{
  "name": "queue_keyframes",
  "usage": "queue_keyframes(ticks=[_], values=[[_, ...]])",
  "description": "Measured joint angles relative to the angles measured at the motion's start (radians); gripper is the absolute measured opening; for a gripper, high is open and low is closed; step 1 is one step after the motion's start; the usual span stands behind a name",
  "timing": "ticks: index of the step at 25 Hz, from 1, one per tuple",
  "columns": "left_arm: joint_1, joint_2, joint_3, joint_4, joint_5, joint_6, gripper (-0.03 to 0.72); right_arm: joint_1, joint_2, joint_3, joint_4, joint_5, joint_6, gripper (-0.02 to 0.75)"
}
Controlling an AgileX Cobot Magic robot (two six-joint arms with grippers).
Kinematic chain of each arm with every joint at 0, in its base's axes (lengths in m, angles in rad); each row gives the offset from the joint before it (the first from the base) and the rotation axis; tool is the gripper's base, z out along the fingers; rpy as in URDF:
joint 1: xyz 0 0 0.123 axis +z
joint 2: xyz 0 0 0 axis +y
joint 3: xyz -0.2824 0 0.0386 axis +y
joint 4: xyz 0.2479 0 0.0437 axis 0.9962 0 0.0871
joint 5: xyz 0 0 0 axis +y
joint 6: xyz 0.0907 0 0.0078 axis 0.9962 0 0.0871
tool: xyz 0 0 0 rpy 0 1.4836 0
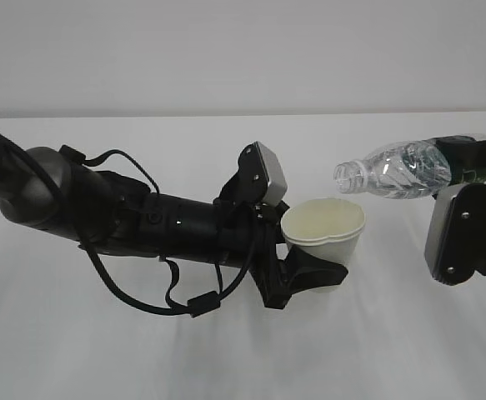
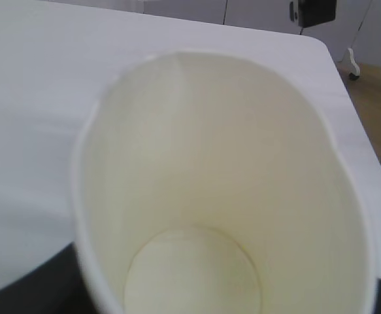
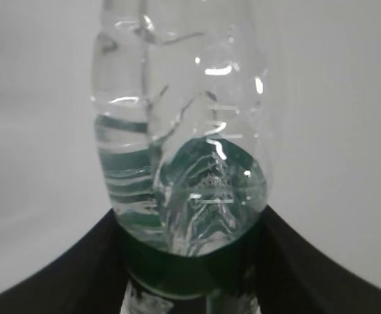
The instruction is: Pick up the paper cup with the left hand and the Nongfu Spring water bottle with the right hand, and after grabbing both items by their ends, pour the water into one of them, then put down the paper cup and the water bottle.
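Observation:
My left gripper (image 1: pixel 313 268) is shut on the lower body of the white paper cup (image 1: pixel 330 240) and holds it upright above the table. The left wrist view looks straight into the cup (image 2: pixel 223 183); its cream bottom is in plain sight. My right gripper (image 1: pixel 476 171) is shut on the green label band of the Nongfu Spring water bottle (image 1: pixel 393 171). The bottle lies almost level, its open mouth pointing left, just above and right of the cup's rim. In the right wrist view the bottle (image 3: pixel 177 144) stands between black fingers (image 3: pixel 59 275). No stream of water shows.
The white table (image 1: pixel 76 350) spreads under both arms, with a pale wall behind. The left wrist view shows the table's far right corner (image 2: pixel 321 49), brown floor beyond it and a black object (image 2: pixel 313 10) at the top.

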Motion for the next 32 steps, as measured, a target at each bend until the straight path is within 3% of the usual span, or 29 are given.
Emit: queue_keyframes(ticks=[32], values=[[0.0,0.0,0.0,0.002,0.0,0.0,0.462,0.0,0.0,0.0,0.0,-0.004,-0.045,0.404]])
